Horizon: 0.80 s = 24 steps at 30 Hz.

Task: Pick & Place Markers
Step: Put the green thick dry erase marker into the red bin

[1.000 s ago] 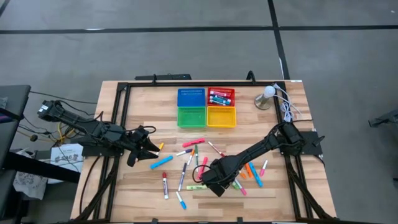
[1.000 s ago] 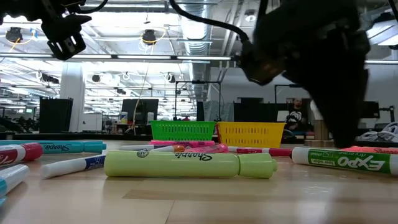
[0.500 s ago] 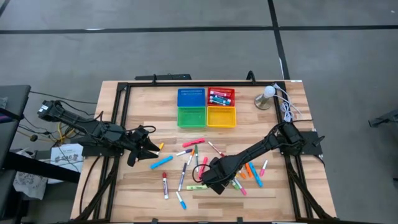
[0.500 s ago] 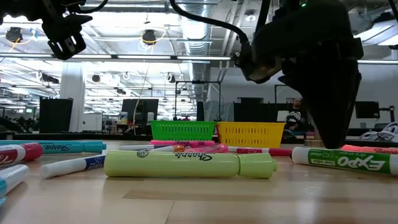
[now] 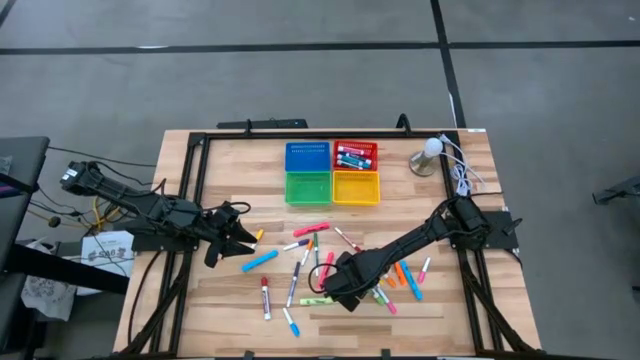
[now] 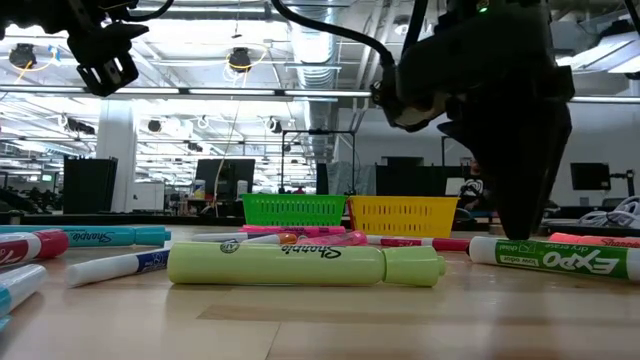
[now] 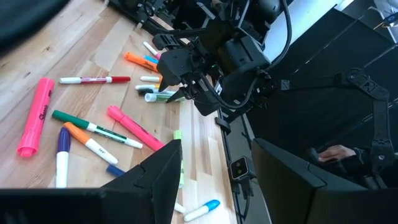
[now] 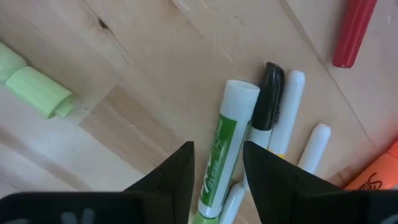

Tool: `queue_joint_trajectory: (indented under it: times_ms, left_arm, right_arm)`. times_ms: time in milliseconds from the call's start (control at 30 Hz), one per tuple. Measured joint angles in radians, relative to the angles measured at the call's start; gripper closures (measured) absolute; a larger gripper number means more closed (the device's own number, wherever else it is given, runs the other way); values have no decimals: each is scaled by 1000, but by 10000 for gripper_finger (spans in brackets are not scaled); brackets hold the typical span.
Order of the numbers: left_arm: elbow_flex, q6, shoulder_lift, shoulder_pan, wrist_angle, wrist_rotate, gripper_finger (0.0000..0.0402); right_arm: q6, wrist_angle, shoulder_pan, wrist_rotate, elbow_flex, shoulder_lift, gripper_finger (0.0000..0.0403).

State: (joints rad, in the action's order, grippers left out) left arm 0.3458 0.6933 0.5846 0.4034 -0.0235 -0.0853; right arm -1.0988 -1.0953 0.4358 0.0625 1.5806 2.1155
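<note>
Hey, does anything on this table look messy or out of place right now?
Yes. Markers lie scattered at all angles across the table, while only the red tray holds any; the blue, green and yellow trays look empty.

Blue tray (image 5: 307, 156), red tray (image 5: 355, 155), green tray (image 5: 307, 187), yellow tray (image 5: 356, 187); markers (image 5: 300, 270) pink, orange, blue, green, red, white-bodied on pale wood table (image 5: 230, 175).
</note>
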Motion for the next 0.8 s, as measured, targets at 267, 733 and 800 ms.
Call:
queue_joint_trajectory:
  times_ms: [267,733,800]
  left_arm:
    - [0,0,0,0,0,0,207]
    - [0,0,0,0,0,0,207]
    - [0,0,0,0,0,0,207]
  right_arm:
    - [-35,120,-1,22,-88,0,274]
    - [-72,152,-6,43,-109,-5,305]
    - [-72,153,-9,62,-106,-4,323]
